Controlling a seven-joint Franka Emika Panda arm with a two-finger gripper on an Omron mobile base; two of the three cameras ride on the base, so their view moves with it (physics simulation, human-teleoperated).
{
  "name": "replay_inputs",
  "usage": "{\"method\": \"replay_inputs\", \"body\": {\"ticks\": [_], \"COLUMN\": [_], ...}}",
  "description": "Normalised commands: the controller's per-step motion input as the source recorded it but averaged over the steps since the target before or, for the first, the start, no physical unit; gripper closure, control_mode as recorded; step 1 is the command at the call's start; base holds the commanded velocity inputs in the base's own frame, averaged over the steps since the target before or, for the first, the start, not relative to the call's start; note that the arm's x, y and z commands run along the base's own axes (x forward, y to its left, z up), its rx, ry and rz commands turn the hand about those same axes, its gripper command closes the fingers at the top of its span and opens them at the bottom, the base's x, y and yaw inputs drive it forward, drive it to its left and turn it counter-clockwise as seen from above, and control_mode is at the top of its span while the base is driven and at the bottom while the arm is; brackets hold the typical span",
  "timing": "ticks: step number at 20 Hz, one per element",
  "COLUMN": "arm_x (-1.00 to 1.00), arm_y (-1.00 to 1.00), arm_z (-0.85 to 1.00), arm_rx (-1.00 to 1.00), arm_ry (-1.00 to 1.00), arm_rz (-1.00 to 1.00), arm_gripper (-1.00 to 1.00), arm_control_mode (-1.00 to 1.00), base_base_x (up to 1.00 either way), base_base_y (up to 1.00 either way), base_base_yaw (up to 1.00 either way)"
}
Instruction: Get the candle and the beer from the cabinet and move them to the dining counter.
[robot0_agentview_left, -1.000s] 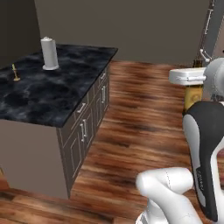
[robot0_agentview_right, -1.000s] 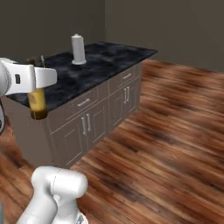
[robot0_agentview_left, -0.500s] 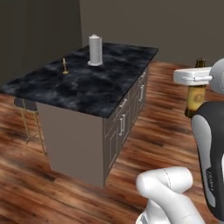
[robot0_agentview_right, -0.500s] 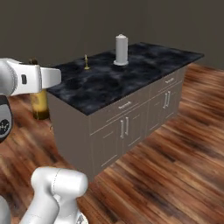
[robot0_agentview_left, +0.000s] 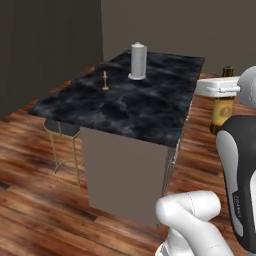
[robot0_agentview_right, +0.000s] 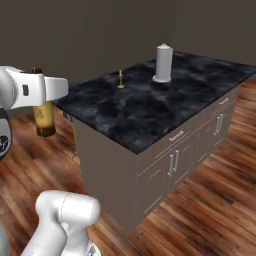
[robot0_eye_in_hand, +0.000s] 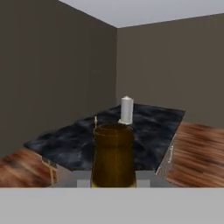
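The tool (robot0_agentview_right: 44, 90) is closed around the neck of the beer (robot0_agentview_right: 44, 119), which hangs below it. The candle (robot0_agentview_left: 105, 81) already stands on the tabletop (robot0_agentview_left: 150, 107) ahead. Keep the bottle upright, bring it over the tabletop, then lower slowly.

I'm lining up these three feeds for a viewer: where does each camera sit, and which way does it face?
Left base view: behind the arm's left, facing the dining counter; white arm lower right, beer in gripper.
Right base view: behind its right, same counter, arm lower left.
Hand view: on the hand, looking past the bottle at the counter.
All share the candle and paper-towel roll.
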Motion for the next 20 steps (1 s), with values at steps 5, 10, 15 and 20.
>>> {"method": "replay_inputs", "body": {"ticks": [5,10,15,20], "arm_x": [0.0,0.0,0.0,0.0], "arm_y": [0.0,0.0,0.0,0.0], "arm_z": [0.0,0.0,0.0,0.0], "arm_rx": [0.0,0.0,0.0,0.0], "arm_ry": [0.0,0.0,0.0,0.0], "arm_rz": [0.0,0.0,0.0,0.0], "arm_gripper": [1.0,1.0,1.0,1.0], "arm_control_mode": [1.0,1.0,1.0,1.0], "base_base_x": [1.0,1.0,0.81,0.66], "base_base_y": [1.0,1.0,1.0,1.0], "base_base_yaw": [-0.14,-0.15,-0.09,-0.15]}}
